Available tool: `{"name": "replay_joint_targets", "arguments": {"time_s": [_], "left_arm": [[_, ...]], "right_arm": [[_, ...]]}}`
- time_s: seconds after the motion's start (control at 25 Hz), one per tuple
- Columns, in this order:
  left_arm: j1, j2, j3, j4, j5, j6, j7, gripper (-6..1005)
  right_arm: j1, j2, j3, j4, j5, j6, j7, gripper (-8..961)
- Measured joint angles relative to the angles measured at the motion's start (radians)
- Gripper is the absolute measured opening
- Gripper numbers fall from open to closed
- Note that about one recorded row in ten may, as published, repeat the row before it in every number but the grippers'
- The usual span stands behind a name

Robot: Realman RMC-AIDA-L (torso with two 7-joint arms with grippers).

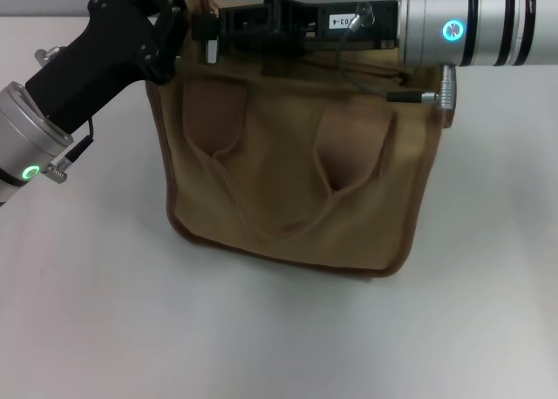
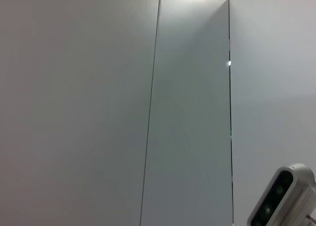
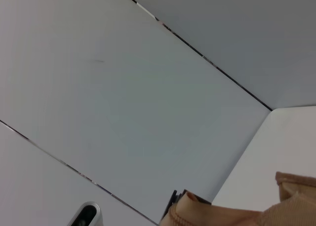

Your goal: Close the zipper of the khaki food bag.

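You've got the white table (image 1: 105, 329) filling the head view, and on it the khaki food bag (image 1: 296, 199) sits in the middle, its front face towards you with two handle straps (image 1: 261, 216) drooping down it. Both arms are up at the bag's far top edge. Your left gripper (image 1: 179, 24) comes in from the left and is at the bag's top left corner, and it looks clamped on the fabric there, though the fingertips are partly hidden so take that as a read, not a certainty. Your right gripper (image 1: 209, 40) reaches across from the right along the top edge, its tip close beside the left one, with something small and pale at the tip; whether those fingers are pinched on the pull I cannot tell. The zipper itself lies on the top panel, hidden from the head camera, and both wrist views show mostly wall, with only a scrap of tan fabric (image 3: 247, 211) in the right one. I'd judge you're still closing the right gripper to grasp, not yet pulling: next, hold the corner steady and draw the right gripper straight along the top edge.
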Motion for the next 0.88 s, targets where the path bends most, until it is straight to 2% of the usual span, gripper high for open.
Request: {"name": "replay_joint_targets", "arguments": {"time_s": [0.12, 0.4, 0.6, 0.8, 0.88], "left_arm": [[-0.002, 0.0, 0.0, -0.003, -0.001, 0.001, 0.003, 21], [-0.005, 0.0, 0.0, -0.005, -0.007, 0.002, 0.003, 21], [-0.012, 0.0, 0.0, -0.022, -0.008, 0.002, 0.011, 21], [-0.014, 0.0, -0.006, -0.034, -0.011, -0.004, 0.017, 21], [-0.013, 0.0, -0.008, -0.036, -0.017, -0.006, 0.017, 22]], "right_arm": [[0.004, 0.002, -0.004, 0.0, 0.0, 0.007, 0.001, 385], [0.008, 0.002, -0.023, 0.0, 0.001, 0.01, 0.003, 300], [-0.002, 0.002, -0.025, 0.0, 0.002, 0.012, -0.015, 107], [-0.024, 0.003, -0.024, -0.008, 0.002, 0.004, -0.043, 9], [-0.037, 0.003, -0.024, -0.012, 0.007, -0.004, -0.059, 16]]}}
